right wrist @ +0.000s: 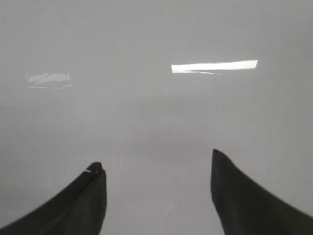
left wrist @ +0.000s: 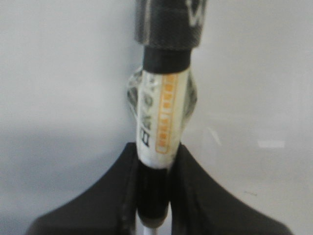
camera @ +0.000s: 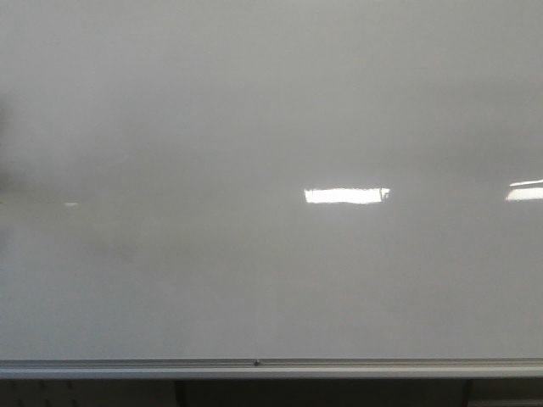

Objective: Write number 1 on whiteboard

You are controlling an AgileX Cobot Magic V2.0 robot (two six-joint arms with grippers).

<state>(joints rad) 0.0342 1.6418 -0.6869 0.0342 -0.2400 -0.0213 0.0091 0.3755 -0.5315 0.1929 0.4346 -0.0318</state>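
Note:
The whiteboard (camera: 254, 127) is a glossy pale grey board that fills the front view, and neither gripper appears there. No number 1 is in view on it. In the left wrist view my left gripper (left wrist: 157, 147) is shut on a marker (left wrist: 161, 107) with a white barrel, an orange label and black ends. The marker sticks up from the fingers towards the camera, and its near end is a blurred grey part (left wrist: 168, 24). In the right wrist view my right gripper (right wrist: 156, 157) is open over the whiteboard (right wrist: 156, 112), with nothing between its fingers.
A thin silver frame edge (camera: 254, 366) runs along the board's near side, with dark space below it. Bright rectangular light reflections (camera: 346, 196) (camera: 526, 192) lie on the board. A faint dark shadow (camera: 7, 153) sits at the left edge.

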